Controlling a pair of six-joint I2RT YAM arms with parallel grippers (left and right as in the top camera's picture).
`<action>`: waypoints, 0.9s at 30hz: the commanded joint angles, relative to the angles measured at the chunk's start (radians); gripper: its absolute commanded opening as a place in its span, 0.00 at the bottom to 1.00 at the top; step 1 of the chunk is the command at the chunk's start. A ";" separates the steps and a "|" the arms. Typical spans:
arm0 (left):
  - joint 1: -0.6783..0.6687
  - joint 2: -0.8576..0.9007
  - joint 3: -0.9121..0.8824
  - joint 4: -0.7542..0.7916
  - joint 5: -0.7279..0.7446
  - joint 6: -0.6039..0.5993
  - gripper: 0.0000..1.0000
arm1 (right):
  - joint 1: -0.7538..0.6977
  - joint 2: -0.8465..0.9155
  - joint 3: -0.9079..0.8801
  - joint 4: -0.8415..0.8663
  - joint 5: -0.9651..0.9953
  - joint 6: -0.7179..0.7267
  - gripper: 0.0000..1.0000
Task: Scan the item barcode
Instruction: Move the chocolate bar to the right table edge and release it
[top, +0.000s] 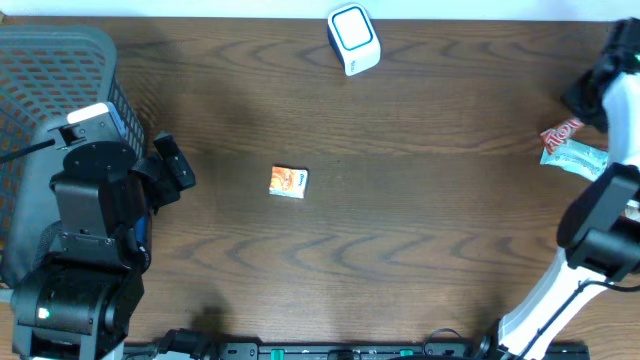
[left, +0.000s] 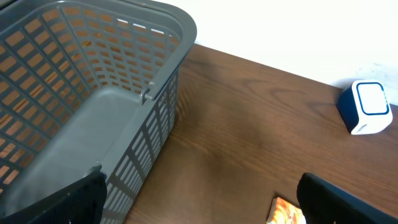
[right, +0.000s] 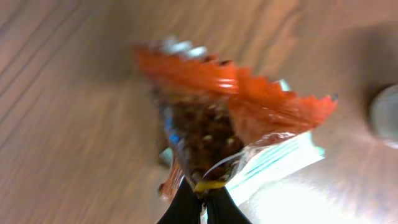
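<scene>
A grey plastic basket (top: 95, 45) with latticed walls and a plain floor stands at the left edge of the dark wooden table (top: 420, 240), reaching almost to the far left corner. A small orange and white box (top: 288, 182) lies flat near the middle of the table, well apart from the basket. Near the right edge, in the far half, lies a pale teal packet (top: 575, 158), partly hidden, its print too blurred to read.

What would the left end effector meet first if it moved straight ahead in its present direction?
Probably the bare wooden table; the small orange box lies off to one side. Depth is unclear.
</scene>
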 joint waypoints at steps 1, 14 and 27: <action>0.005 -0.002 0.006 -0.003 -0.010 0.017 0.98 | -0.071 0.002 -0.004 0.010 0.043 -0.018 0.01; 0.005 -0.002 0.006 -0.003 -0.010 0.017 0.98 | -0.244 0.002 -0.009 0.050 0.002 -0.043 0.01; 0.005 -0.002 0.006 -0.003 -0.010 0.017 0.98 | -0.240 -0.012 -0.005 0.092 -0.385 -0.136 0.71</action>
